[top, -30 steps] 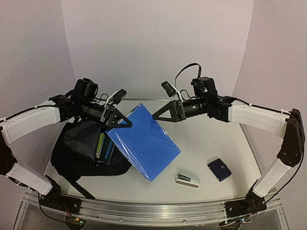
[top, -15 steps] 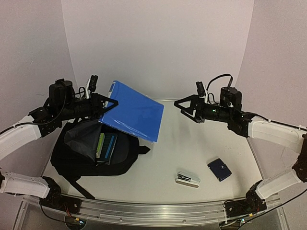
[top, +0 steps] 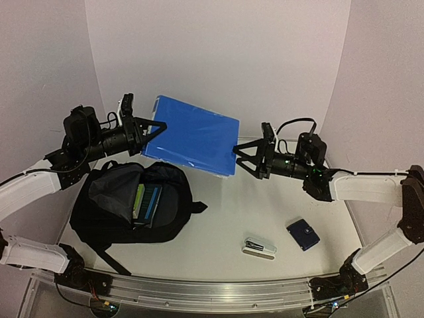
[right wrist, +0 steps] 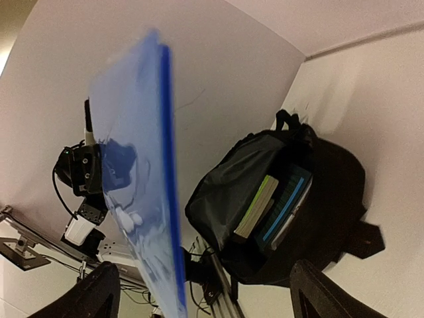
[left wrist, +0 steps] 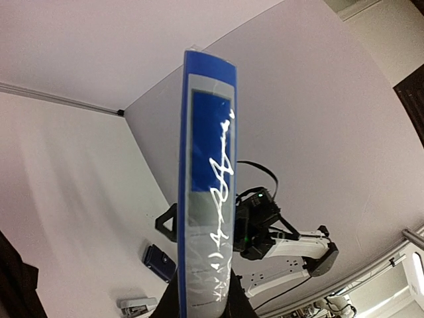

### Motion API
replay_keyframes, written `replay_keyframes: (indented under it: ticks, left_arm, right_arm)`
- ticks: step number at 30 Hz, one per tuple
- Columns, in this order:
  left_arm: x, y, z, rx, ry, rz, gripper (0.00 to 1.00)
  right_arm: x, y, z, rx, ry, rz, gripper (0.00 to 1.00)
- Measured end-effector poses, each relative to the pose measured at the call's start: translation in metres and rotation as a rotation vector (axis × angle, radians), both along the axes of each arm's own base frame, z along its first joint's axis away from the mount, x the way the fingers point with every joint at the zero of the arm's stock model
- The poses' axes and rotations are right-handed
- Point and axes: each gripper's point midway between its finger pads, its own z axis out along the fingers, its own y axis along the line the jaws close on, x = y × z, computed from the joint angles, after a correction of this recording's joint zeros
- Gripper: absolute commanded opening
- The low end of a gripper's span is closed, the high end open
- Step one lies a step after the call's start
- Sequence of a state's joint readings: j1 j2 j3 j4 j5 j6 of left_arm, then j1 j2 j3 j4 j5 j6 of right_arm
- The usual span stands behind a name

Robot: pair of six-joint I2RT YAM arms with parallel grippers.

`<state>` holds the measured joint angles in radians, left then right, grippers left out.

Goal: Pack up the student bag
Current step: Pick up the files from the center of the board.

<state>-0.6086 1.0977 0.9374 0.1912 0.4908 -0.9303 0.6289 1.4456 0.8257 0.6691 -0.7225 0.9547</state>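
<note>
The student bag (top: 112, 215), a black backpack, lies open at the left of the table with books (top: 146, 201) standing inside. It also shows in the right wrist view (right wrist: 331, 192). My left gripper (top: 151, 136) is shut on the left edge of a blue binder (top: 192, 136) and holds it in the air above and behind the bag. In the left wrist view the binder's spine (left wrist: 207, 199) stands edge-on between my left gripper's (left wrist: 202, 306) jaws. My right gripper (top: 241, 161) is open at the binder's right edge. In the right wrist view (right wrist: 212, 298) the binder (right wrist: 136, 199) is blurred between its jaws.
A silver stapler (top: 260, 248) and a dark blue case (top: 303, 234) lie on the table at the front right. Both also show in the left wrist view, the stapler (left wrist: 138, 306) and the case (left wrist: 159, 262). White walls close the back and sides.
My left gripper has lifted the binder off the table, higher and further back, until it is nearly level. My right gripper pulled away, then came back to the binder's right edge.
</note>
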Motion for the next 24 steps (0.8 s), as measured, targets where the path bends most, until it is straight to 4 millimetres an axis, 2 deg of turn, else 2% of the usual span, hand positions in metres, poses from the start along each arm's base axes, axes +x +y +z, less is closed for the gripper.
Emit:
replay_keyframes:
  ticks: [3,7,11,13,15,18,21,24]
  left_arm:
    - [-0.003,-0.002,0.004,-0.028,-0.005,-0.023,0.00]
    - [-0.005,-0.003,0.002,-0.033,0.011,-0.037,0.00]
    - [-0.006,-0.003,-0.003,-0.030,0.025,-0.043,0.00]
    - [-0.006,-0.003,-0.007,-0.026,0.035,-0.043,0.00]
    - [-0.006,-0.004,-0.009,-0.023,0.043,-0.043,0.04]
    - [-0.005,-0.003,-0.014,-0.012,0.058,-0.038,0.21]
    - [-0.002,-0.002,-0.025,0.024,0.089,-0.016,0.48]
    - [0.001,0.003,-0.046,0.105,0.146,0.017,0.77]
  right_arm:
    - [-0.005,0.015,-0.012,-0.002,0.035,0.053,0.73]
    - [-0.013,0.024,-0.010,0.019,0.042,0.105,0.60]
    - [-0.019,0.029,0.012,0.074,0.008,0.143,0.37]
    - [-0.022,0.030,0.022,0.102,-0.018,0.160,0.22]
    - [-0.024,0.031,0.027,0.120,-0.024,0.172,0.09]
    - [-0.025,0.031,0.029,0.131,-0.016,0.179,0.00]
    - [-0.025,0.031,0.030,0.136,-0.011,0.181,0.00]
    - [-0.023,0.031,0.030,0.137,-0.011,0.170,0.00]
